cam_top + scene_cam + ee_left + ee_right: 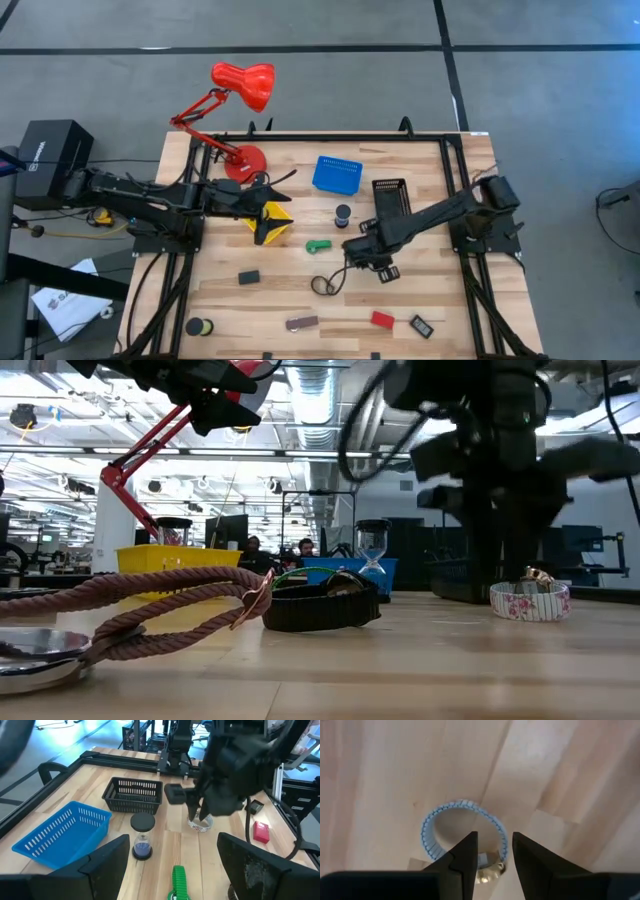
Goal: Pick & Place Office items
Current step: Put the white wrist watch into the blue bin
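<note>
The right gripper (492, 855) is pointing straight down, its fingers (465, 857) partly open and straddling the rim of a white, flower-patterned watch's ring-shaped band lying flat on the table (440, 300) near its middle; whether they are gripping it, I cannot tell. The left gripper (172, 865) is hovering wide open and empty near the yellow basket (272, 222). The planks are pale wood; an open workshop is showing behind. Three baskets are sitting there, with one red lamp (240, 95).
</note>
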{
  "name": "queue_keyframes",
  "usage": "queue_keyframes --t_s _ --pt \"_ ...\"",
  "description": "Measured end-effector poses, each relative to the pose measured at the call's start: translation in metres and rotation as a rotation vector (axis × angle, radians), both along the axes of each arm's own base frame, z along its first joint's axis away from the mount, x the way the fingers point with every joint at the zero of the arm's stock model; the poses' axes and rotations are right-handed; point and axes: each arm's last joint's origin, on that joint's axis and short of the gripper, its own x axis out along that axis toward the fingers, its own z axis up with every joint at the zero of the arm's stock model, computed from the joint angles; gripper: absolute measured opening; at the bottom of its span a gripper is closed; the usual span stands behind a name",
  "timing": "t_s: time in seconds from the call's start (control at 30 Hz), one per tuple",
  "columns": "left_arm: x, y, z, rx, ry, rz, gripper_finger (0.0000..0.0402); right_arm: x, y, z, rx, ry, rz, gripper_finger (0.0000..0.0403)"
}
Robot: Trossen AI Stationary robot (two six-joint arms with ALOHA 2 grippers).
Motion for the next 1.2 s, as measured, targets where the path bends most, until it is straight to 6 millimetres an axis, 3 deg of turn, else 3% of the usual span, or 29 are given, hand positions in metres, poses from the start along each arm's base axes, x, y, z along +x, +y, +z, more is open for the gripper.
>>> queue_keyframes --t_s 0.33,0.6,0.73,0.9,1.03,1.2 --pt "0.0 0.0 0.0 -0.024 -0.003 0.01 0.0297 0.007 -0.008 -0.027 -0.023 0.082 -0.008 0.0102" --pt "0.0 0.0 0.0 -0.023 -0.003 0.01 0.0297 0.006 -0.008 -0.021 0.013 0.084 -0.005 0.0011" --pt "0.0 0.0 0.0 -0.022 -0.003 0.01 0.0297 0.01 -0.002 0.004 0.04 0.011 0.044 0.0012" --pt "0.0 0.0 0.0 -0.022 -0.003 0.009 0.0297 0.013 -0.002 0.059 -0.021 -0.185 0.139 0.0008" --pt "0.0 0.0 0.0 -0.022 -0.005 0.009 0.0297 0.008 -0.026 0.106 -0.257 -0.414 0.137 0.0005" --pt "0.0 0.0 0.001 -0.022 -0.011 0.009 0.0297 0.015 -0.077 0.15 -0.355 -0.742 -0.09 0.0007"
